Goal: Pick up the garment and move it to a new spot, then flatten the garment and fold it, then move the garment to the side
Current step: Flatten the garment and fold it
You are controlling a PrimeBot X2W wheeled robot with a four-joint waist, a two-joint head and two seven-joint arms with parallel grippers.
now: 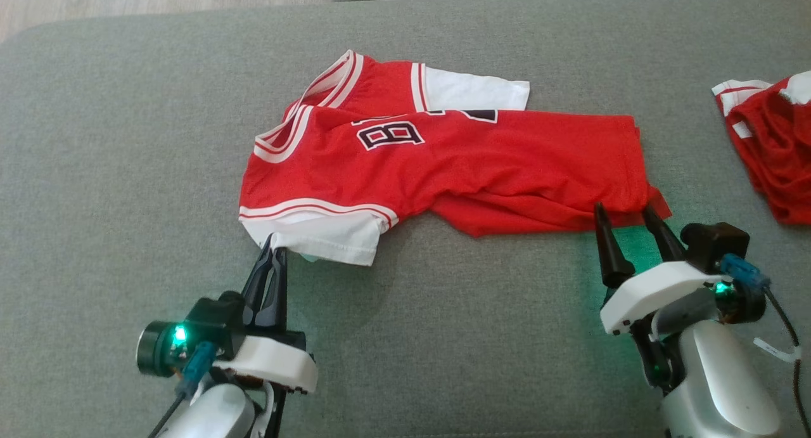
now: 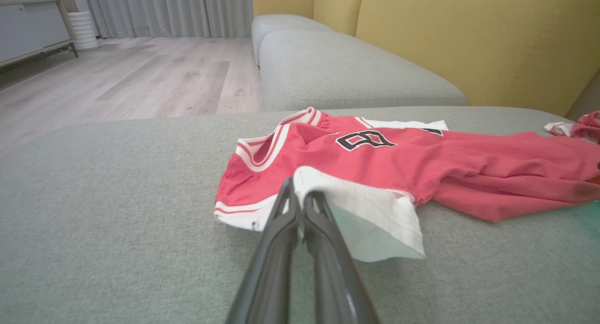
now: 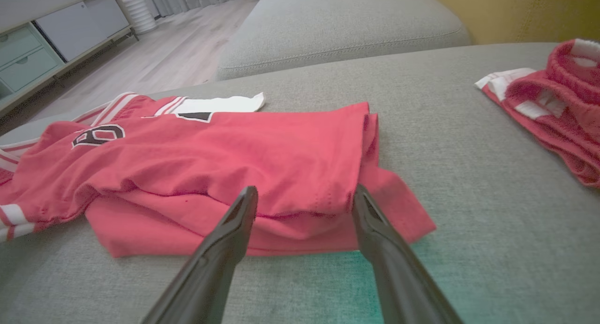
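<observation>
Sofa seat [image 1: 127, 172]: broad grey woven cushion; the left wrist view takes in yellow backrests [image 2: 468, 33] and wood floor [image 2: 140, 80] beyond it.
Jersey [image 1: 481, 165]: smooth red knit with white sleeves, striped trim and a black numeral; lies mid-seat, collar toward the left edge.
Second garment [image 1: 773, 146]: red, crumpled, at the right edge.
Right gripper [image 1: 624, 208]: fingers spread, tips at the jersey's hem.
Left gripper [image 1: 274, 251]: fingers pressed together, pinching the near white sleeve.
</observation>
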